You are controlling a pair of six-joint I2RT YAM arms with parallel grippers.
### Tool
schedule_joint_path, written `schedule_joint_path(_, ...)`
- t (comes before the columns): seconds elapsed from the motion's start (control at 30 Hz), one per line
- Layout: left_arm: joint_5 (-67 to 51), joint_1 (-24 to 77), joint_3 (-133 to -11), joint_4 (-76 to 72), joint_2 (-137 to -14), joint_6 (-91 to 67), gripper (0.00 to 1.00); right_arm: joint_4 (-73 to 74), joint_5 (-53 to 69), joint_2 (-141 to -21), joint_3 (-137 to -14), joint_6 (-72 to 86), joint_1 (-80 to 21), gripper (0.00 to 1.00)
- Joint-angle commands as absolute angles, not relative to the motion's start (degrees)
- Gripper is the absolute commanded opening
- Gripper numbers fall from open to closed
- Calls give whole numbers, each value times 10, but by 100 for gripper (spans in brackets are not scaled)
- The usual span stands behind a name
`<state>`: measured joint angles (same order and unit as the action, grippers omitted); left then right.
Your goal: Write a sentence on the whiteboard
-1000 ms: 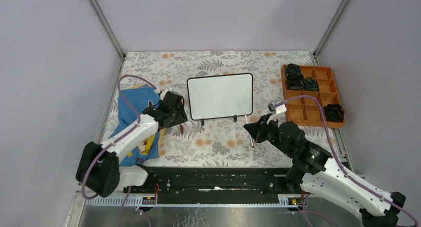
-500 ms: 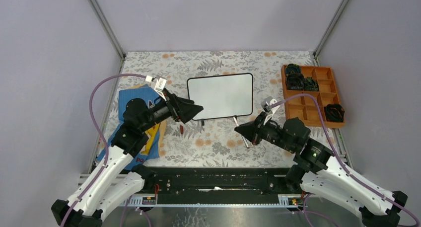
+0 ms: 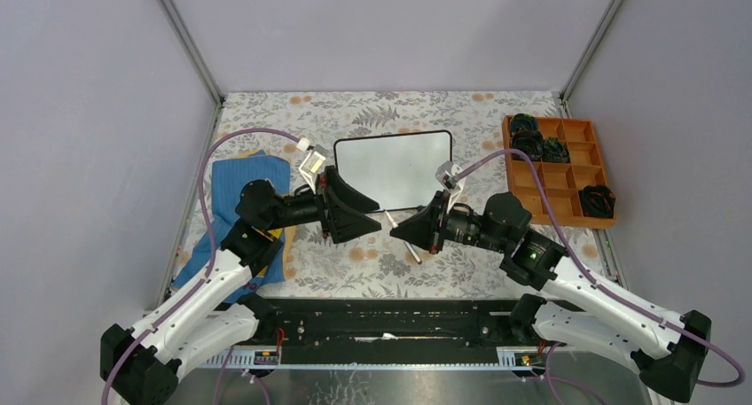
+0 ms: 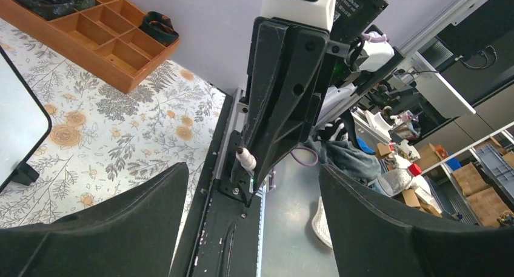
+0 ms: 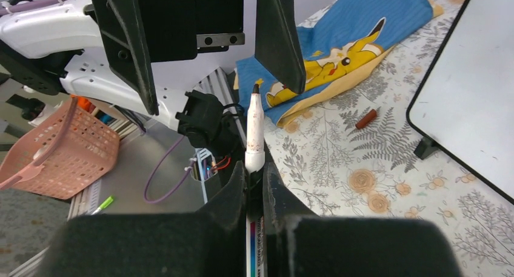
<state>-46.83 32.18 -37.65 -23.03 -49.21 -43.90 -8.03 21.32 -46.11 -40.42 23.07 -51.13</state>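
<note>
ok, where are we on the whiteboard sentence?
Done: the marker is uncapped, tip bare. What looks like its red-brown cap lies on the table by the blue cloth. In hand: the right jaws are shut on the marker, its tip pointing between the open left jaws. Left: all the writing; the whiteboard is blank.
</note>
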Motion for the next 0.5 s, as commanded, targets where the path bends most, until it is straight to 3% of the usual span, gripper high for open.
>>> schedule_joint_path(0.0, -483, 332, -392, -254, -495, -421, 85, -151, 251, -476, -435, 254, -515, 0)
schedule_joint_path(0.3, -464, 350, -415, -224, -525, -405, 75, -157, 261, -496, -442, 255, -515, 0)
schedule_joint_path(0.47, -466, 356, -419, -232, -535, -408, 63, -154, 263, -496, -443, 253, -514, 0)
